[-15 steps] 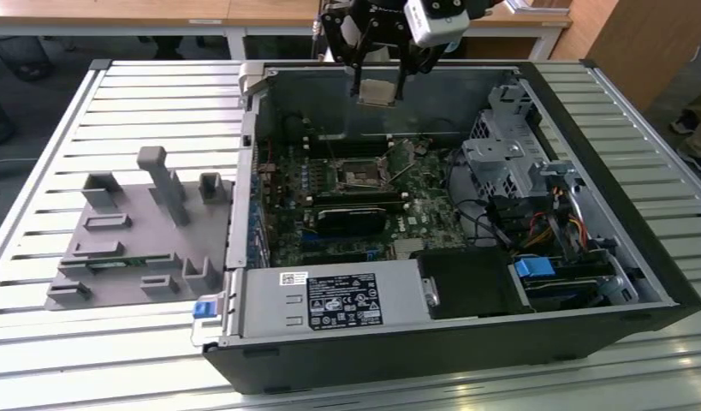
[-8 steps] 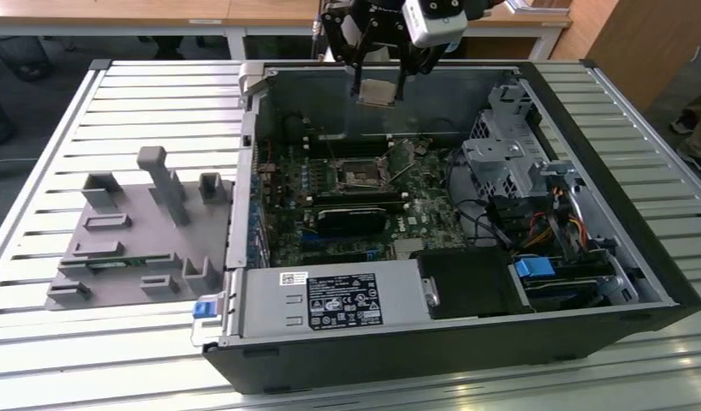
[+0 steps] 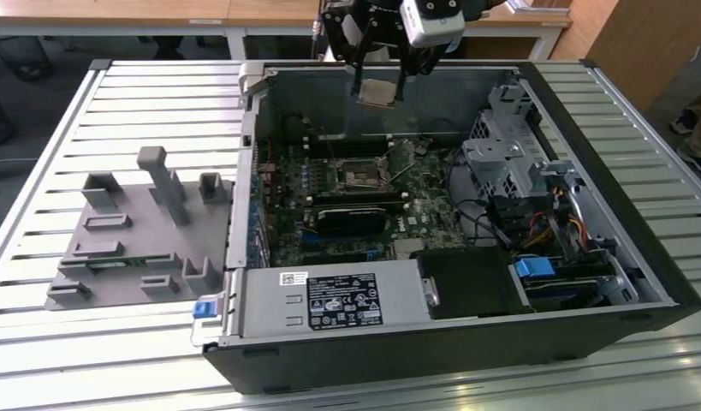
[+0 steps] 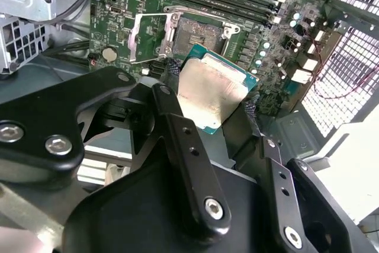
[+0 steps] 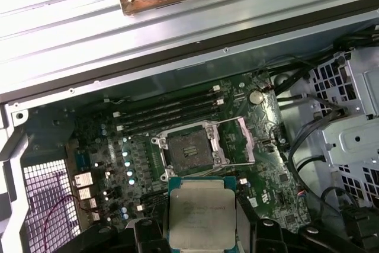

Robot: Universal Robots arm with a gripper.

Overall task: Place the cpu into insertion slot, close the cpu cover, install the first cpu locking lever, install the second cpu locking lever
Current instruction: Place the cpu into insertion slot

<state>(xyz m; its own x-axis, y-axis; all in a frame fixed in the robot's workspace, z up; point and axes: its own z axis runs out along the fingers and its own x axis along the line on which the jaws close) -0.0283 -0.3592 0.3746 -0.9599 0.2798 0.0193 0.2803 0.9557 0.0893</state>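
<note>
CPU [image 4: 210, 90] hangs above the motherboard, well apart from the insertion slot [image 5: 189, 149], with the pincer [image 3: 379, 86] closed on two opposite edges. I'd judge it light and stiff, but the contacts are fragile, so the edge grip is right. The cpu cover [image 5: 240, 140] is flipped open. The memory slots [image 5: 172, 108] sit just beside the socket, with open room overhead.

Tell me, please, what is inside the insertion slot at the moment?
Nothing: in the first wrist view the insertion slot shows a bare dark floor, wholly uncovered, the cpu cover swung open beside it. The cpu sits in the end effector, clear of the slot.
</note>
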